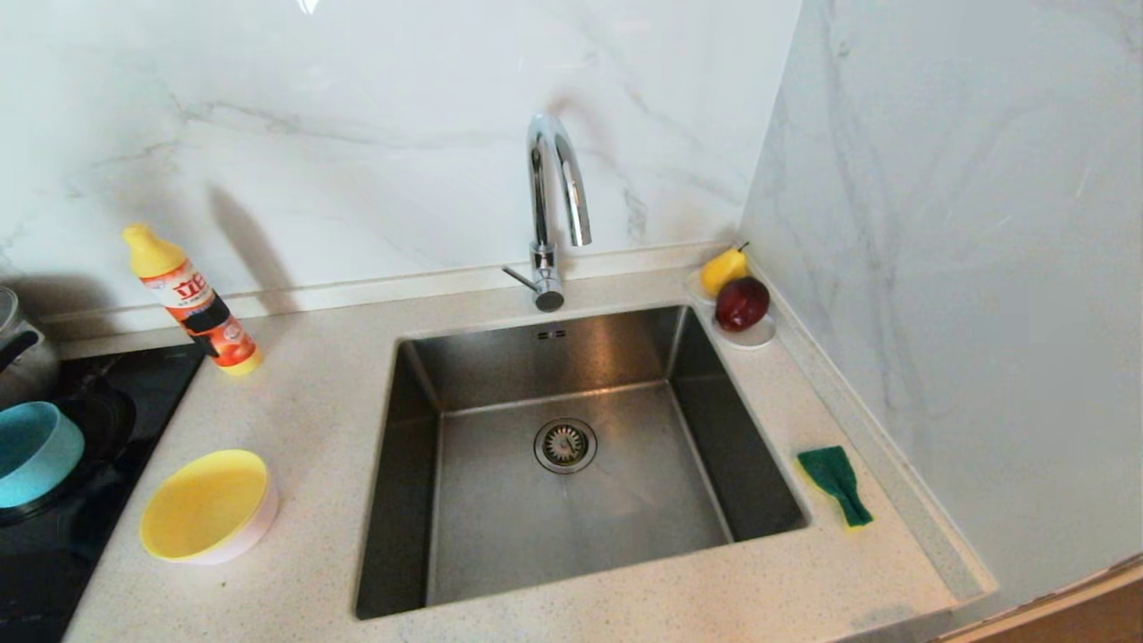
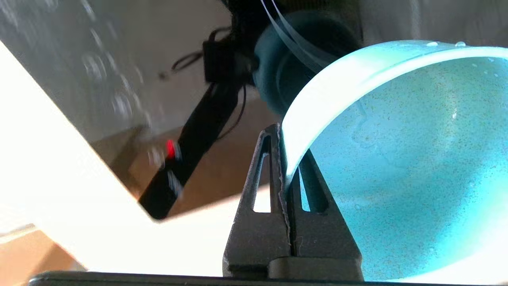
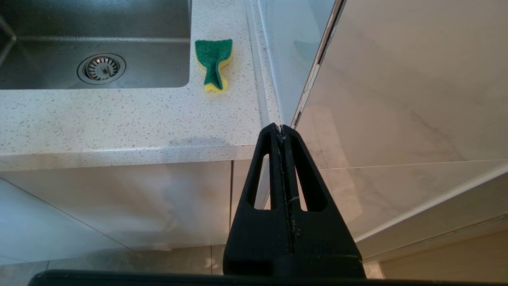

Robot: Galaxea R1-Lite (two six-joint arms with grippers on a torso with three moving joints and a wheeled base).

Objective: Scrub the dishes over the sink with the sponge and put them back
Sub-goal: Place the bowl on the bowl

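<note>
Found the left gripper (image 2: 286,159) clamped on the thin rim of the round teal-blue plastic bowl (image 2: 405,167), one finger outside the wall and one inside, with water droplets on the plastic. Located that bowl in the head view at the far left (image 1: 34,454), tilted over the black glass cooktop (image 1: 54,554) and well apart from the square brushed-steel sink (image 1: 500,509). Noted the right gripper (image 3: 281,129) shut on nothing, parked below the front edge of the speckled counter (image 3: 119,119). Noted the green-faced yellow foam sponge (image 1: 835,484) lying bent on the counter just beside the sink's right edge, untouched. Judged the pinch on a wet, narrow rim as the main hazard: likely to pivot or slip during a fast swing toward the basin. Judged a low carry as risking contact with the yellow plastic bowl (image 1: 207,506), apparently nested in a pale pink one, or with the orange-labelled detergent bottle (image 1: 192,304) leaning beside the route.
</note>
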